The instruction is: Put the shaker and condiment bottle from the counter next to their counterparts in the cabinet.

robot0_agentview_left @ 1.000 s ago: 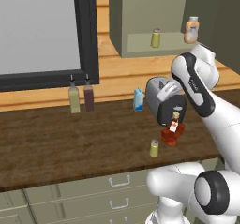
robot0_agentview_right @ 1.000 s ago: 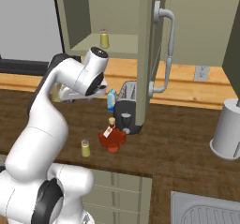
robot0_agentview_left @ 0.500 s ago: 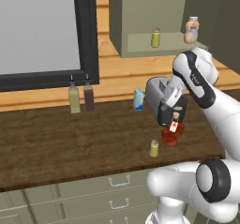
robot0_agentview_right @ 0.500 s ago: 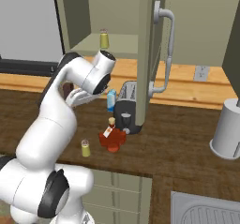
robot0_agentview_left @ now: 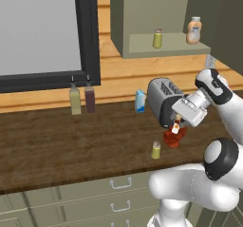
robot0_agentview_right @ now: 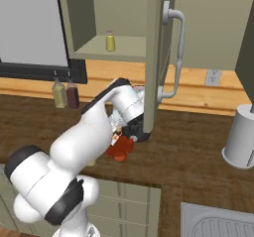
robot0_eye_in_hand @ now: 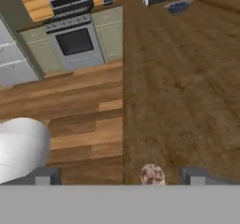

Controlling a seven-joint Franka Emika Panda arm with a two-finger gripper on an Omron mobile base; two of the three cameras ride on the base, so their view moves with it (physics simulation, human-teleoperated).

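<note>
The white arm's tool [robot0_agentview_left: 178, 122] is hanging low over the long dark brown wood-grain tabletop [robot0_agentview_left: 57, 140], right above the squat dark red-brown ribbed bottle [robot0_agentview_left: 172, 137] with the tan stopper and white tag. Its jaws are standing wide, with nothing in them. In the hand view the two dark fingertips [robot0_eye_in_hand: 196, 176] are sitting far apart at the bottom edge, and a small speckled round thing [robot0_eye_in_hand: 152, 175] is poking up between them; it's probably the yellow-green shaker's cap seen from above, but it's too blurry for me to swear to it.

The small yellow-green shaker with the grey cap [robot0_agentview_left: 155, 150] is standing upright on the tabletop just left of the red-brown bottle and a bit nearer the front edge, not touching it.

Up in the olive-green wall cabinet [robot0_agentview_left: 142, 12], the matching yellow-green shaker [robot0_agentview_left: 157, 38] and the peach-orange bottle with the white cap [robot0_agentview_left: 193, 30] are sitting on the inner shelf, well apart. Far left against the wall, the tall olive bottle [robot0_agentview_left: 75, 99] and maroon bottle [robot0_agentview_left: 89, 96] are standing side by side, and the blue-white carton [robot0_agentview_left: 140, 100] is beside the toaster [robot0_agentview_left: 161, 100].
</note>
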